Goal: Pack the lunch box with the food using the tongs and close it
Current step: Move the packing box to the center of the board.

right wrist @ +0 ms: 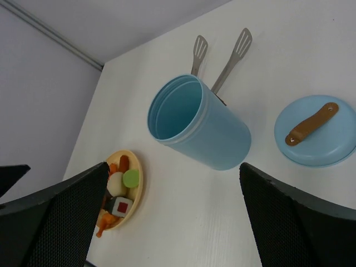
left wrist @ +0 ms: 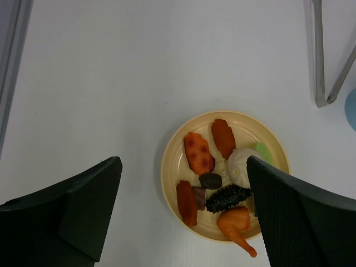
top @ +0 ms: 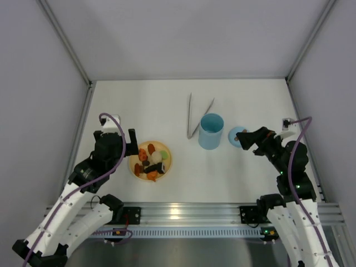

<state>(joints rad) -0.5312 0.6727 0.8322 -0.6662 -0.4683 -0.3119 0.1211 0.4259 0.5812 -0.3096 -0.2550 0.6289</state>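
Lunch box [top: 211, 131] open mid-worktop, lid [top: 238, 136] beside it for filling; tongs [top: 194, 117] behind, untouched; left gripper [left wrist: 182, 162], right gripper [right wrist: 173, 167] gape empty.

We saw the left gripper [left wrist: 183, 166] spread wide over the white table [left wrist: 111, 67], framing a yellow plate [left wrist: 171, 158] of toy food [left wrist: 199, 153]. The tongs [left wrist: 319, 55] lay at upper right, joined end nearest the plate.

At upper right of the left wrist view, the thin silver metal tongs [left wrist: 318, 55] run off the top edge, and the light blue cylindrical lunch box [left wrist: 352, 109] is a sliver at the right edge. In the right wrist view the lunch box hides the tongs' joined end.
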